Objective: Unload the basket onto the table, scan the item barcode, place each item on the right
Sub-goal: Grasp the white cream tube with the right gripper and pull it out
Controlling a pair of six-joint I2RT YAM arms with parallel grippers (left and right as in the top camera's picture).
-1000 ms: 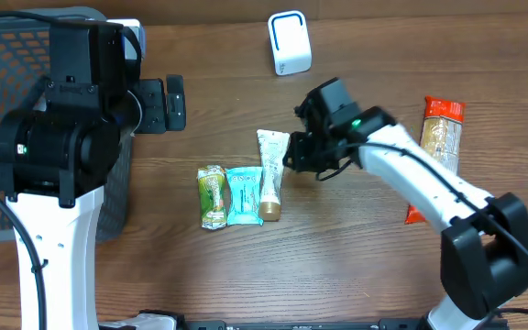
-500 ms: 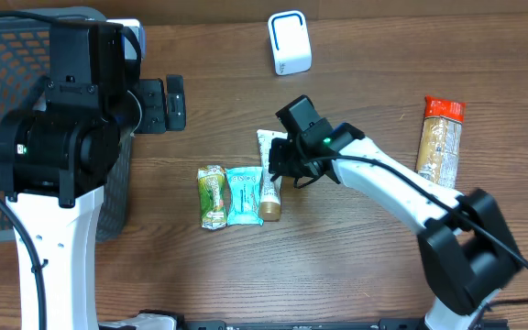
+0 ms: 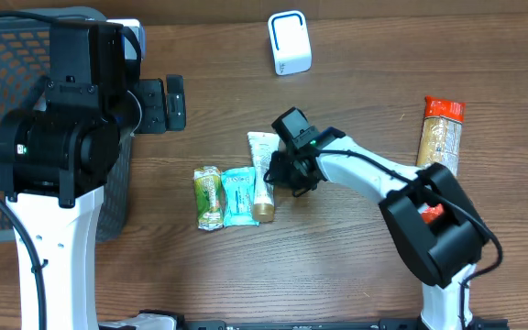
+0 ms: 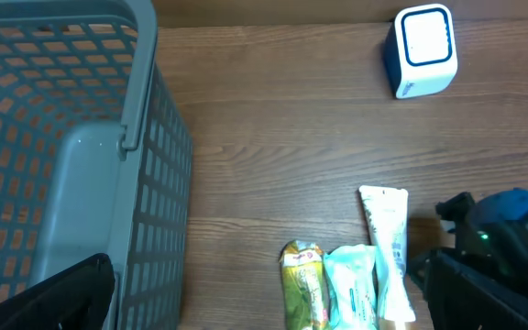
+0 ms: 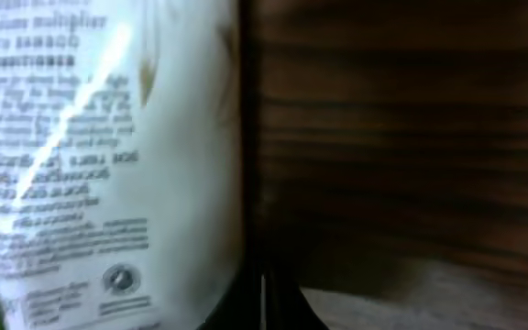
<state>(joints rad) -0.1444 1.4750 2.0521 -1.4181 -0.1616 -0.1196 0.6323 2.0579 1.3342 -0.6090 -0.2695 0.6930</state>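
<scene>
The step in hand looks like the pick-up: getting hold of an item before it goes to the scanner (image 3: 289, 43), which stands at the upper centre of the overhead view.

The right gripper (image 3: 285, 171) is down at the worktop (image 3: 356, 266), mid-frame, against the right edge of the white tube (image 3: 261, 172). Its jaws are clenched. The right wrist view shows the tube's printed side filling the left half of the frame and bare wood to the right. From that view I cannot tell whether the jaws pinch the tube's edge or only rest beside it. The tube lies flat, touching a teal packet (image 3: 240, 195), with a green packet (image 3: 209, 195) next to that on the left. A snack pack (image 3: 442, 133) lies well apart at the right edge.

The left gripper (image 3: 163, 104) hangs released, jaws wide, in the upper left beside the basket (image 4: 140, 82), holding nothing.

If the tube is not held, the next move calls for opening the jaws, straddling the tube across its narrow width and closing. Once held, it needs lifting clear of the teal packet and carrying up-frame, with its barcode turned to face the scanner. The tube is soft and flat, so a grip at the very edge could slip.
</scene>
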